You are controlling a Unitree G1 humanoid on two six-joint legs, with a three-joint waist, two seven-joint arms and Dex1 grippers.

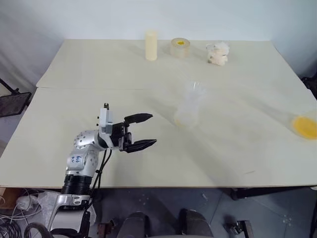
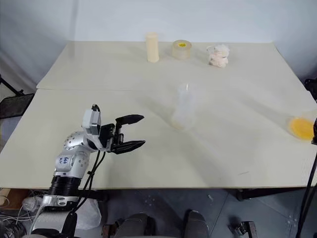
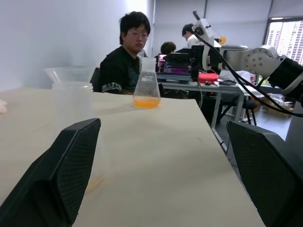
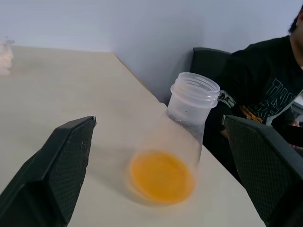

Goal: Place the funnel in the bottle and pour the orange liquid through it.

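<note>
On my table [image 1: 99,64], the cylinder [image 1: 151,45], tape roll [image 1: 180,47] and a crumpled wad [image 1: 218,53] line the back edge, left to right. The cup [image 1: 189,110] stands mid-table, right of my left gripper [image 1: 153,129], which hangs over the front left. The bottle [image 1: 303,126] sits at the right edge (liquid [image 4: 161,176] in it), well apart from the cup.

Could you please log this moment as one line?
left gripper: open, over table | right gripper: open, facing flask of orange liquid | held: nothing

blurred: bottle [image 4: 182,142] | cut off at edge: orange liquid [image 1: 304,126]
</note>
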